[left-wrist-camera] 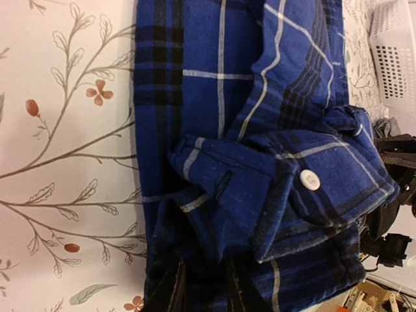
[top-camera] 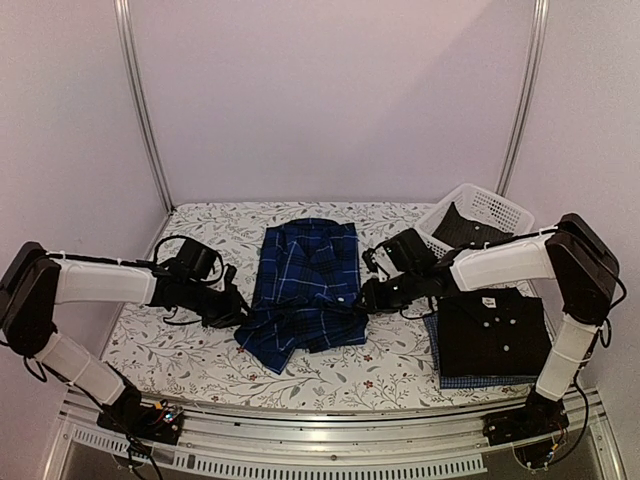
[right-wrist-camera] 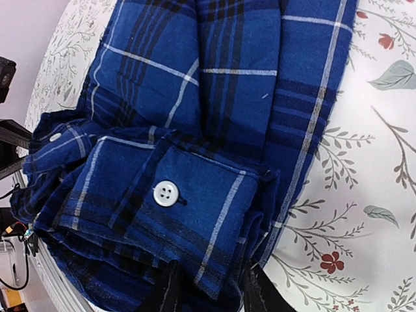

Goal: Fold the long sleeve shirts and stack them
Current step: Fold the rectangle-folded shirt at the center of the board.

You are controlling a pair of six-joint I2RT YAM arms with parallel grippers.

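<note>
top external: we see the plaid shirt part-folded mid-table, left gripper at its lower left edge, right gripper at its right edge, black shirt folded far right | left wrist: our jaws stand narrow, pinching plaid cloth | right wrist: jaws narrow, clamped on the plaid fold

The dark blue plaid shirt lay mid-table with its collar toward the far edge. Its lower part was bunched in loose folds, white-buttoned cuffs on top. To the right, the black shirt lay neatly folded, white buttons up, atop the folded blue check shirt, whose edges showed beneath.
</note>
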